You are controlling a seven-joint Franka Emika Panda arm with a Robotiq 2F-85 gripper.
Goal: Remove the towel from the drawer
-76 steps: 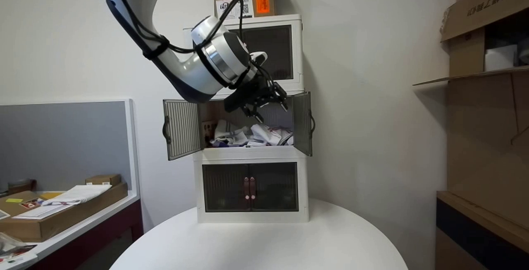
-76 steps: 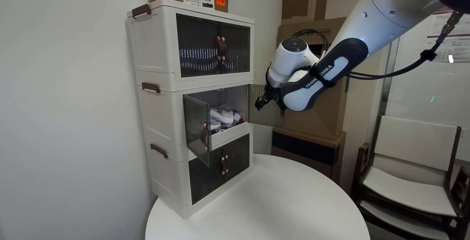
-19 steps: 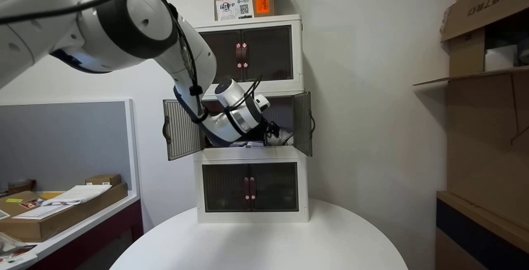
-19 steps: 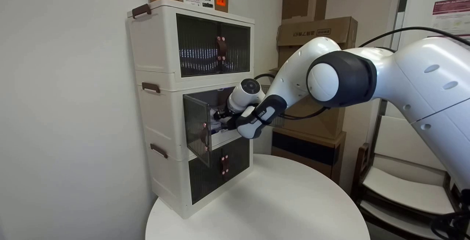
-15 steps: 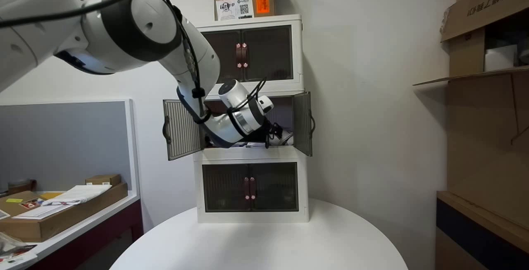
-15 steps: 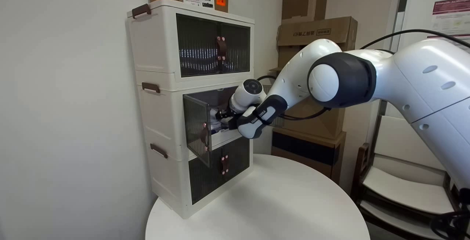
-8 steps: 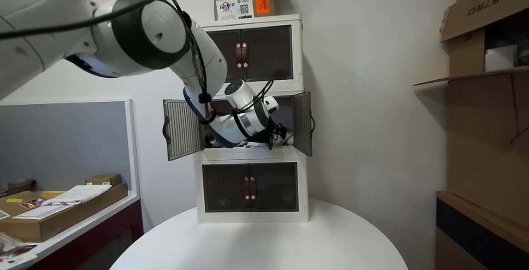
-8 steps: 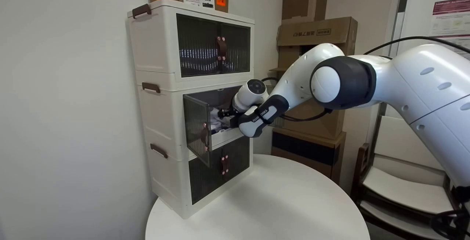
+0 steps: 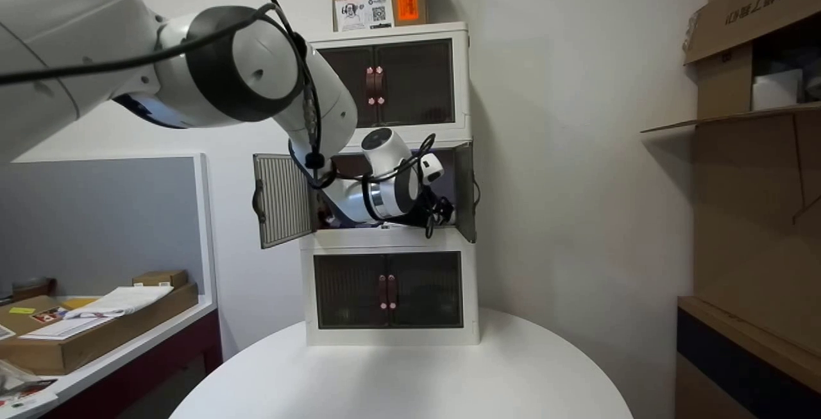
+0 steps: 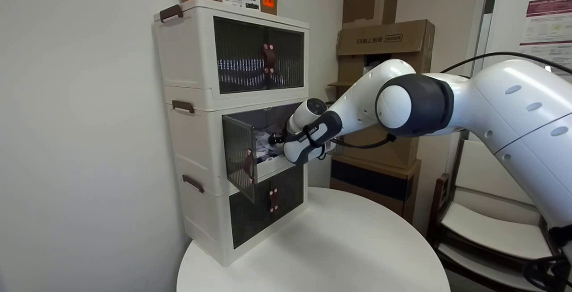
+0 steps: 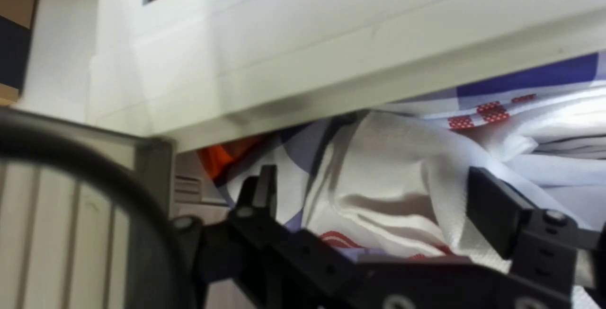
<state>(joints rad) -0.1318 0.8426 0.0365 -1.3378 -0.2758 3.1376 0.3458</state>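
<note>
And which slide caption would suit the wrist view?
Open end effector facing a rumpled white towel inside the cabinet, ribbed door at image left.

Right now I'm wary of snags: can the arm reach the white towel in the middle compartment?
Probably yes: the tool stands open, white towel showing between its fingers; the ribbed door alongside could snag.

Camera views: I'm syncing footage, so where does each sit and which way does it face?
In an exterior view: before the tiered cabinet, facing it nearly squarely; robot arm at picture left.
In an exterior view: off one cabinet corner, facing front and side wall obliquely; robot arm at picture right.
Wrist view: behind the open gripper, looking down over the sill at the white towel; fingers show.
Both exterior views share the cabinet, robot arm and round table.
</note>
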